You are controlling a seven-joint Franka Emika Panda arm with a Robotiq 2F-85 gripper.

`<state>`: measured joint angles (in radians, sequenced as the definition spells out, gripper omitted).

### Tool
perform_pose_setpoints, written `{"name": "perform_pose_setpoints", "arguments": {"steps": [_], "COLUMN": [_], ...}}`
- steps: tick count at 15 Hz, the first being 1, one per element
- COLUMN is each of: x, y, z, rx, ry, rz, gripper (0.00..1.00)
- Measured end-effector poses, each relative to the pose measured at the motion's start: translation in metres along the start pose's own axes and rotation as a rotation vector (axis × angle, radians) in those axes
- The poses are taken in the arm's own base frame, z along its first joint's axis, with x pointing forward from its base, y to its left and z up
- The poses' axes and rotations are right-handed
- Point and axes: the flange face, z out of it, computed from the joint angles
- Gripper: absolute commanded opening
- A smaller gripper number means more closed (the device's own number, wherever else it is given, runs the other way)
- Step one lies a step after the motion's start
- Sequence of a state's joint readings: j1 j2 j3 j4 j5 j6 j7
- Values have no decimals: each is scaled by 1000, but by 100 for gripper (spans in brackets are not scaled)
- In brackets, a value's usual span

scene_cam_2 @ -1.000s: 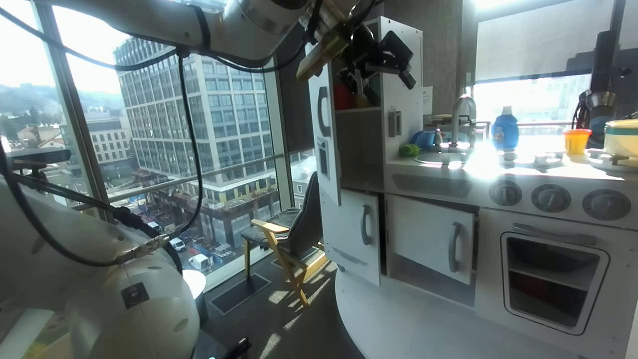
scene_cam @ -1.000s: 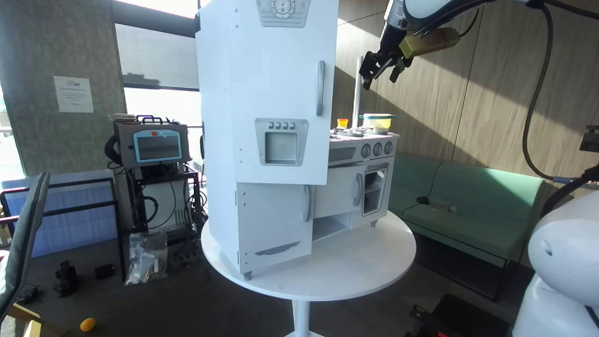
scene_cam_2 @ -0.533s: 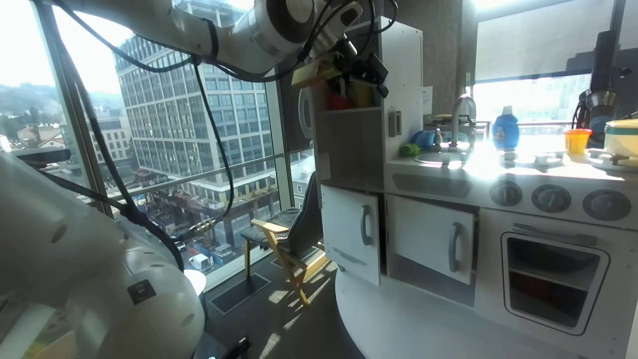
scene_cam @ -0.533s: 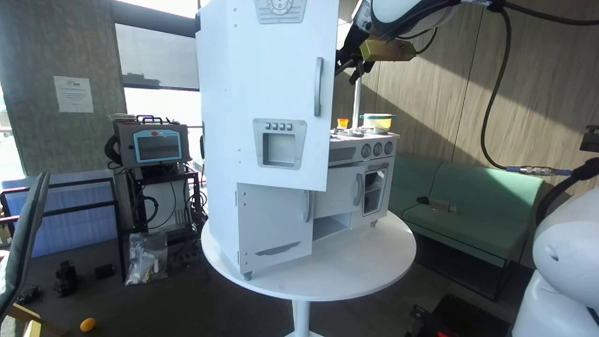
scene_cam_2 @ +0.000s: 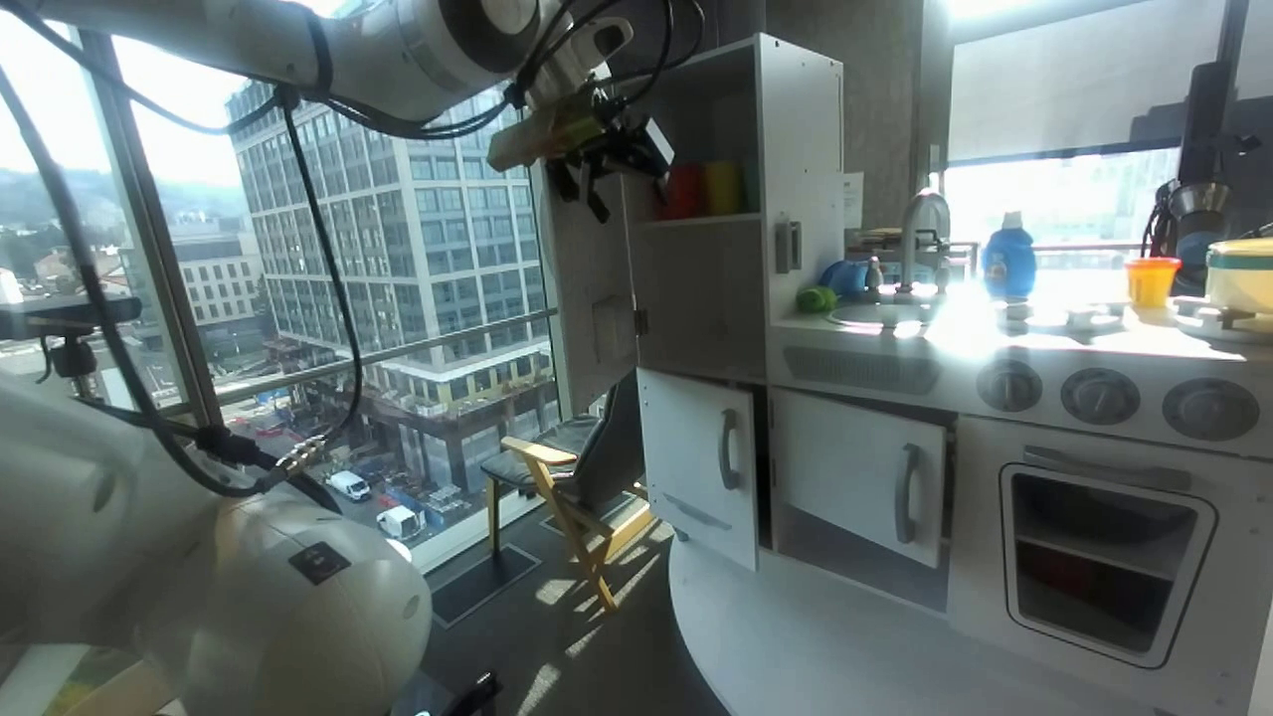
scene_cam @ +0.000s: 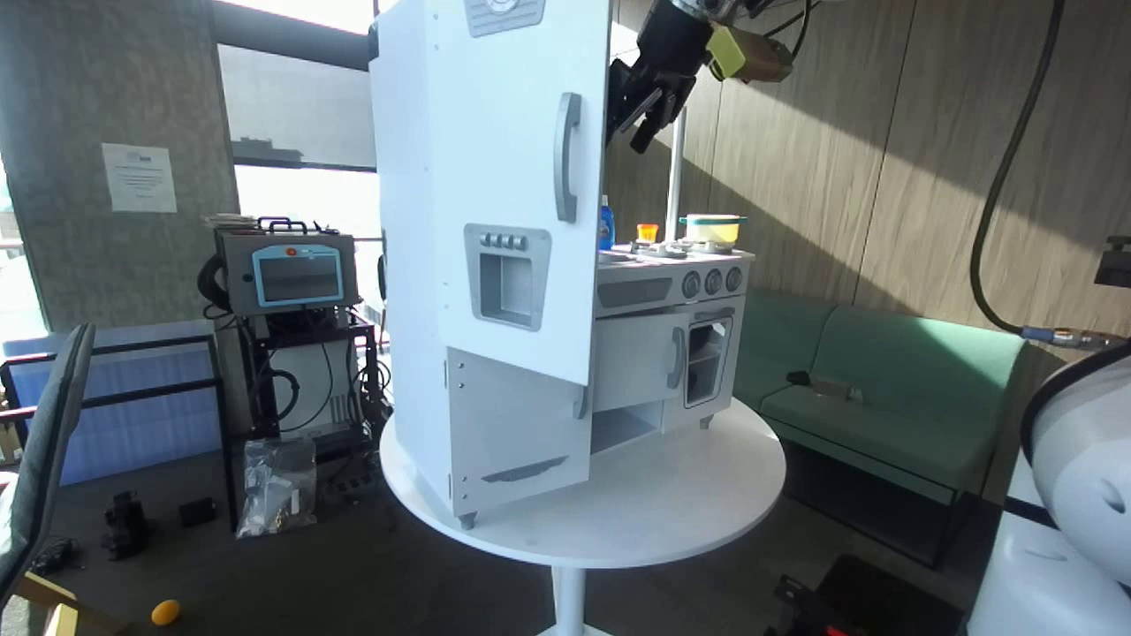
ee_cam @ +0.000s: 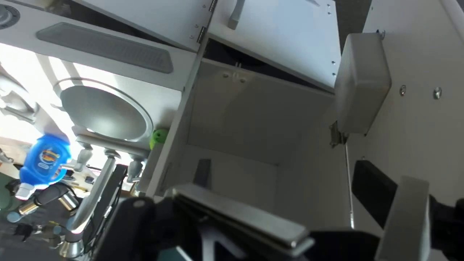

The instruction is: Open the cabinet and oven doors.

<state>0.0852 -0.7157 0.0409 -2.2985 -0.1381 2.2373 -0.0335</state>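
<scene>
Cabinet and oven on table

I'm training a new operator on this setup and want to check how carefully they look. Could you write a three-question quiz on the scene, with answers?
1. How does the upper door of the tall cabinet stand now?
A) shut
B) open
C) detached from its hinges

2. True or false: the jaws are clamped on that door's handle.

3. How many round knobs sit above the oven door?

Key:
1. B
2. False; the jaws stand apart.
3. Three
</scene>
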Motion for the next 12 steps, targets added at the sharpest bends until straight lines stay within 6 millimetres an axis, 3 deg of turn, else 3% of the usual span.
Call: {"name": "perform_pose_setpoints", "arguments": {"steps": [3, 6, 8, 12], "x": [-7, -12, -19, -39], "y": [-33, -52, -56, -51], "z": [-8, 3, 23, 83], "rx": [74, 78, 66, 34], "ry": [10, -14, -59, -177], "rz": [-130, -180, -195, -211], "gripper": [100, 100, 100, 100]}}
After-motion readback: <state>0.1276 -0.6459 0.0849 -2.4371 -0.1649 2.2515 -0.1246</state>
